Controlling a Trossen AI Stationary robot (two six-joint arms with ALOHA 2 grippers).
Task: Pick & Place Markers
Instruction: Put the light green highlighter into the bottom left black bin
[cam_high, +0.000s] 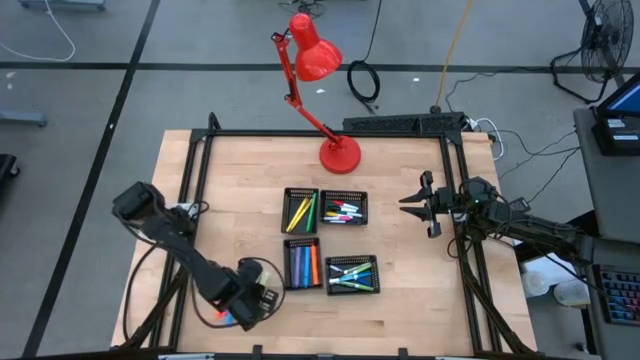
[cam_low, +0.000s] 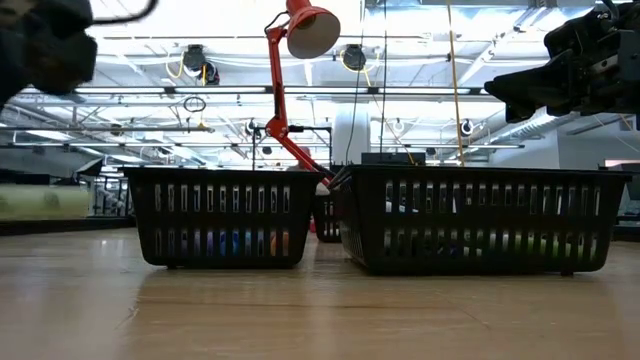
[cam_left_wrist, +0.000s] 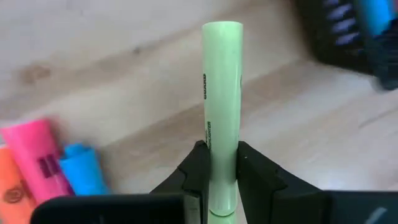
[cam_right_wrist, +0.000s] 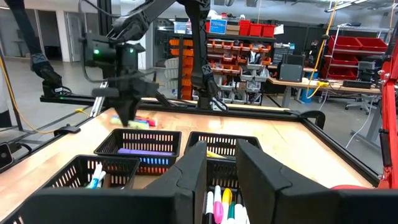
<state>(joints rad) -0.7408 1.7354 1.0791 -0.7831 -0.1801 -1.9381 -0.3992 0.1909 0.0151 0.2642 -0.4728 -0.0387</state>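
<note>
- A pale green highlighter (cam_left_wrist: 221, 93) is clamped between the left gripper (cam_high: 250, 300) fingers near its base, the body sticking forward, likely so it can drop lengthwise into a tray.
- Pink, orange and blue markers (cam_left_wrist: 43, 155) lie loose beneath, at the table's 7 o'clock.
- 4 black trays (cam_high: 301, 210) sit centre, holding mixed colours.
- Right gripper (cam_high: 412, 203) waits at 3 o'clock, part-open, empty.

A pale green highlighter (cam_left_wrist: 222, 93) of smooth, slightly glossy plastic is sitting between matt black plastic fingers (cam_left_wrist: 198, 171). The table (cam_high: 400, 300) is showing light, smooth wood grain. Black plastic mesh trays (cam_low: 222, 215) are looking dull. The red lamp (cam_high: 315, 60) is gleaming like painted metal.
</note>
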